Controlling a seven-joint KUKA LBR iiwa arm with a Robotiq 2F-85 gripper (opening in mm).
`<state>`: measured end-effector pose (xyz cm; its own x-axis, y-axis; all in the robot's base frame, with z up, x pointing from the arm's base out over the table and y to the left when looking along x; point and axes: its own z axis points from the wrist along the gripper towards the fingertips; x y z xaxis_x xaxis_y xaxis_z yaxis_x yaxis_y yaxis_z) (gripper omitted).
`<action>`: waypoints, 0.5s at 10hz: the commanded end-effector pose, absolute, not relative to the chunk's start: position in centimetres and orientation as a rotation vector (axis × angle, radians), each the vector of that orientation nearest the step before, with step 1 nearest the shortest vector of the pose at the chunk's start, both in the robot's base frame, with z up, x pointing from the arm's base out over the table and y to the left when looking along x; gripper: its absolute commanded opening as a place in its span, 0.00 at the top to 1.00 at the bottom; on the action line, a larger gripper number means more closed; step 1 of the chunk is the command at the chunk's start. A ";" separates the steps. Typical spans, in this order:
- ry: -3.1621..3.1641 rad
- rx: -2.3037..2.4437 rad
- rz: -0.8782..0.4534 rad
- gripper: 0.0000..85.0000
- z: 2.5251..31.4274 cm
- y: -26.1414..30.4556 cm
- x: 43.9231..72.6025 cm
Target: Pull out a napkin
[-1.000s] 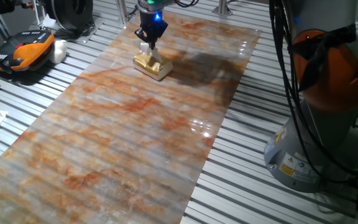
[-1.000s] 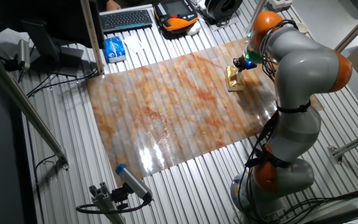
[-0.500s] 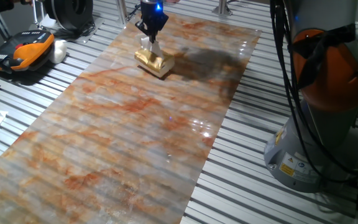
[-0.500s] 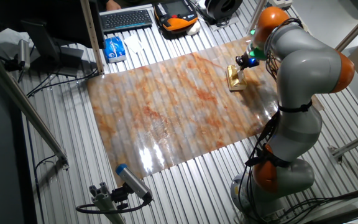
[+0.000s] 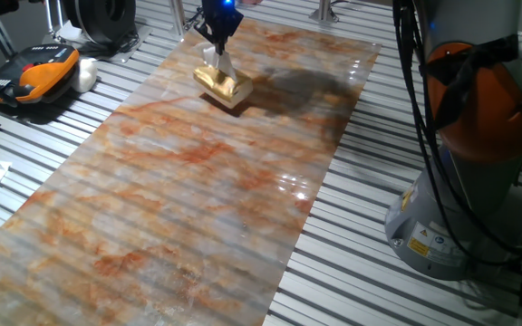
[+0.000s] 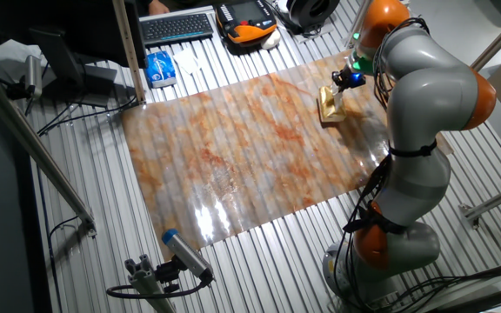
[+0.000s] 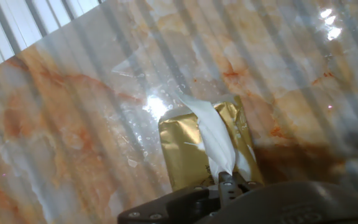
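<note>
napkin: a strip of white paper rises out of the top of the gold box, drawn up into a narrow, twisted tongue; its upper end is caught at my fingertips, its lower end is still down in the box; in one fixed view it shows as a small white sliver between my fingers and the box

my gripper: fingers clenched together on the napkin's upper end, pinching the paper; the hand hangs above the box, a blue light glowing on it; in the other fixed view it sits just above the box

gold box: small, shiny and rectangular, hanging by the napkin just above the mat beneath my hand; in one fixed view it shows near the far end of the mat; in the other fixed view it is close to the mat's edge nearest my arm

mat: a glossy sheet with orange and grey marbling spread over the slatted metal table

beyond the mat: an orange and black handheld controller on the table, well apart from the box; in the other fixed view, a keyboard and a blue packet past the mat's far side
</note>
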<state>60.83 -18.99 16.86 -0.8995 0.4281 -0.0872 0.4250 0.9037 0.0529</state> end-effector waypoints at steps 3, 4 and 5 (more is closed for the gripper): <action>2.968 0.659 0.048 1.00 16.8 -18.8 60.8; 2.965 0.659 0.042 1.00 16.7 -18.8 60.8; 2.965 0.657 0.045 1.00 16.8 -18.8 60.8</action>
